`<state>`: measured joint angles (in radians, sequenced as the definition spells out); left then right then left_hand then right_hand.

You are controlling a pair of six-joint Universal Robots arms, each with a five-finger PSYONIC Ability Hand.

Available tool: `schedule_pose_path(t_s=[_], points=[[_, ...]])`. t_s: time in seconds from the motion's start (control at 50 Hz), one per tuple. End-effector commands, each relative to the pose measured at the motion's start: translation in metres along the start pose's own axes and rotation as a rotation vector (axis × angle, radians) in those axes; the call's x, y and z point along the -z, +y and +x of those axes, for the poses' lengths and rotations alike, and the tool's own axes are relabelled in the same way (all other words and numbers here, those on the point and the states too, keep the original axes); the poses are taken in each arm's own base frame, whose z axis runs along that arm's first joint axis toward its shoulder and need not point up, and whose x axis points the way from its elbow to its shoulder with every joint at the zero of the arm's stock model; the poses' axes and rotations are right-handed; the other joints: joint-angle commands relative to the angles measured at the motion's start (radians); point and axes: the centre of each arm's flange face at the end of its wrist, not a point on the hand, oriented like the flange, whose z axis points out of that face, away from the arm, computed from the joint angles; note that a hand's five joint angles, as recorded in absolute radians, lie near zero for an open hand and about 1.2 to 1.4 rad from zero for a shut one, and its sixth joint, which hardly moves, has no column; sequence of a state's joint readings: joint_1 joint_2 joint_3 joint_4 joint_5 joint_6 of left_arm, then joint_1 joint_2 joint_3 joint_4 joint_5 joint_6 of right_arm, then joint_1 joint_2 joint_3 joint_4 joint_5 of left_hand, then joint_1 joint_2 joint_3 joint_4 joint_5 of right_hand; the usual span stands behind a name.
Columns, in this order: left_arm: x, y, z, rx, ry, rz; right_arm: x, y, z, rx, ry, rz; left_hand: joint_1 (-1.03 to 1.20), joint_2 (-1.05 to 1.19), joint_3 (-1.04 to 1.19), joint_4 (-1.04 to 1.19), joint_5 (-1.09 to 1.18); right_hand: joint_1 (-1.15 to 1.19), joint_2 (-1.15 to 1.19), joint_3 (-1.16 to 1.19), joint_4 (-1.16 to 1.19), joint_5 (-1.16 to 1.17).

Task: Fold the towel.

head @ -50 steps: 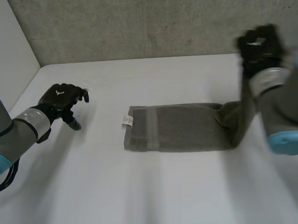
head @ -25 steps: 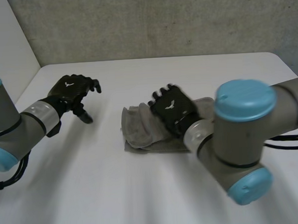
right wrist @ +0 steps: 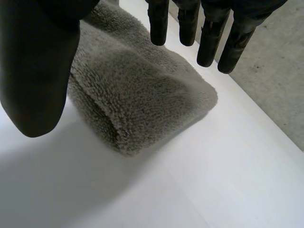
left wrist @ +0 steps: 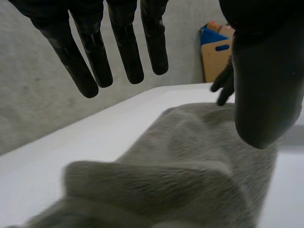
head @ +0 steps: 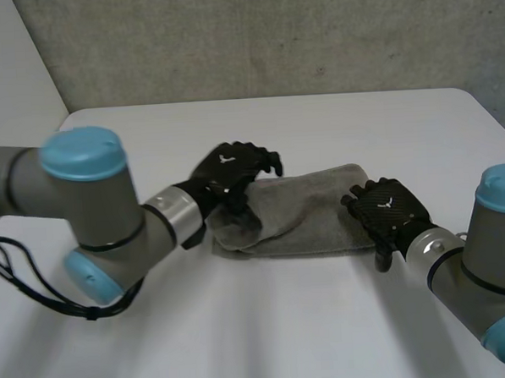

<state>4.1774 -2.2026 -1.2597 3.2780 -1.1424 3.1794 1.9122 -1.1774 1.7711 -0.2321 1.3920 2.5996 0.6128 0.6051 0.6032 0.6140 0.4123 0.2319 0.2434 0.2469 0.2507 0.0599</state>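
Both ends of the folded grey towel [head: 309, 216] are being covered — the left robot hand [head: 231, 175] is hanging, fingers apart, over its bunched left end, the right robot hand [head: 387, 209] likewise at its right end. The towel is lying mid-worktop [head: 243, 325] — its long axis running from hand to hand.

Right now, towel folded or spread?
Folded: the towel lies doubled, two layers meeting at a rounded fold beside the right hand.

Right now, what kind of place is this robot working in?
Probably a lab or test room: bare concrete wall, plain white table with a grey towel, cardboard and blue boxes stored by the wall.
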Motion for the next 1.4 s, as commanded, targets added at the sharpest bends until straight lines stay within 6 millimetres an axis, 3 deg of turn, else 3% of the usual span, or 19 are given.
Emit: schedule_pose_path(t_s=[0.02, 0.14, 0.22, 0.3, 0.42, 0.48, 0.52, 0.54, 0.58, 0.62, 0.72, 0.88, 0.9, 0.92, 0.94, 0.96, 1.28, 1.4], points=[[-0.023, 0.026, 0.013, 0.027, 0.031, -0.033, -0.004, 0.005, 0.000, 0.004, 0.023, 0.020, -0.024, -0.016, -0.014, -0.025, 0.002, -0.057, -0.069, -0.072, -0.076, -0.060], [-0.039, 0.042, -0.002, -0.005, -0.070, -0.041, -0.007, 0.010, -0.001, 0.005, 0.034, 0.027, -0.021, -0.013, -0.011, -0.022, 0.005, 0.000, -0.012, -0.015, -0.019, -0.003], [-0.048, 0.055, -0.027, -0.076, -0.209, -0.067, -0.012, 0.017, -0.001, 0.009, 0.059, 0.034, -0.021, -0.013, -0.011, -0.022, 0.005, 0.087, 0.076, 0.072, 0.069, 0.085], [-0.041, 0.061, -0.054, -0.080, -0.305, -0.098, -0.016, 0.023, -0.003, 0.010, 0.062, 0.035, -0.021, -0.013, -0.011, -0.022, 0.005, 0.220, 0.208, 0.205, 0.201, 0.217], [-0.034, 0.062, -0.055, -0.065, -0.311, -0.116, -0.024, 0.034, -0.008, 0.003, 0.052, 0.008, -0.026, -0.019, -0.017, -0.028, -0.001, 0.340, 0.329, 0.325, 0.322, 0.338], [-0.030, 0.061, -0.052, -0.058, -0.307, -0.122, -0.031, 0.041, -0.006, 0.000, 0.078, -0.022, -0.029, -0.022, -0.020, -0.031, -0.003, 0.534, 0.523, 0.519, 0.515, 0.532], [-0.028, 0.062, -0.051, -0.054, -0.307, -0.129, -0.033, 0.043, 0.000, -0.001, 0.125, -0.047, -0.032, -0.025, -0.023, -0.033, -0.006, 0.783, 0.771, 0.767, 0.764, 0.780], [-0.028, 0.062, -0.051, -0.054, -0.307, -0.129, -0.033, 0.043, 0.000, -0.001, 0.125, -0.047, -0.032, -0.025, -0.023, -0.034, -0.006, 0.784, 0.772, 0.769, 0.765, 0.781], [-0.026, 0.062, -0.050, -0.051, -0.307, -0.133, -0.031, 0.041, 0.005, -0.005, 0.162, -0.054, -0.032, -0.025, -0.023, -0.034, -0.006, 1.099, 1.088, 1.084, 1.080, 1.096], [-0.025, 0.063, -0.049, -0.050, -0.306, -0.138, -0.030, 0.041, 0.008, -0.009, 0.173, -0.055, -0.035, -0.028, -0.026, -0.036, -0.009, 1.164, 1.152, 1.149, 1.145, 1.161], [-0.017, 0.059, -0.043, -0.040, -0.302, -0.144, -0.024, 0.030, 0.022, -0.017, 0.210, -0.029, -0.064, -0.057, -0.055, -0.066, -0.039, 1.164, 1.153, 1.149, 1.146, 1.162], [-0.006, 0.043, -0.038, -0.036, -0.293, -0.122, -0.023, 0.028, 0.027, -0.045, 0.217, -0.036, -0.182, -0.174, -0.172, -0.183, -0.156, 1.164, 1.153, 1.149, 1.146, 1.162], [-0.005, 0.039, -0.038, -0.037, -0.294, -0.113, -0.021, 0.030, 0.025, -0.046, 0.204, -0.055, -0.220, -0.212, -0.210, -0.221, -0.194, 0.831, 0.820, 0.816, 0.812, 0.829], [-0.005, 0.039, -0.038, -0.037, -0.294, -0.113, -0.021, 0.030, 0.025, -0.047, 0.204, -0.055, -0.220, -0.213, -0.211, -0.221, -0.194, 0.828, 0.816, 0.813, 0.809, 0.825], [-0.003, 0.035, -0.038, -0.039, -0.296, -0.106, -0.019, 0.032, 0.022, -0.052, 0.187, -0.065, -0.249, -0.242, -0.240, -0.250, -0.223, 0.345, 0.334, 0.330, 0.326, 0.343], [-0.003, 0.033, -0.038, -0.038, -0.298, -0.101, -0.018, 0.033, 0.020, -0.056, 0.176, -0.067, -0.282, -0.274, -0.272, -0.283, -0.256, 0.216, 0.204, 0.201, 0.197, 0.213], [0.000, 0.027, -0.044, -0.037, -0.312, -0.089, -0.010, 0.020, 0.000, -0.207, -0.008, 0.042, -0.288, -0.280, -0.278, -0.289, -0.262, 0.264, 0.253, 0.249, 0.245, 0.262], [0.000, 0.028, -0.043, -0.037, -0.311, -0.091, -0.024, 0.030, -0.001, -0.206, -0.004, 0.042, -0.288, -0.280, -0.278, -0.289, -0.262, 0.554, 0.542, 0.539, 0.535, 0.551]])
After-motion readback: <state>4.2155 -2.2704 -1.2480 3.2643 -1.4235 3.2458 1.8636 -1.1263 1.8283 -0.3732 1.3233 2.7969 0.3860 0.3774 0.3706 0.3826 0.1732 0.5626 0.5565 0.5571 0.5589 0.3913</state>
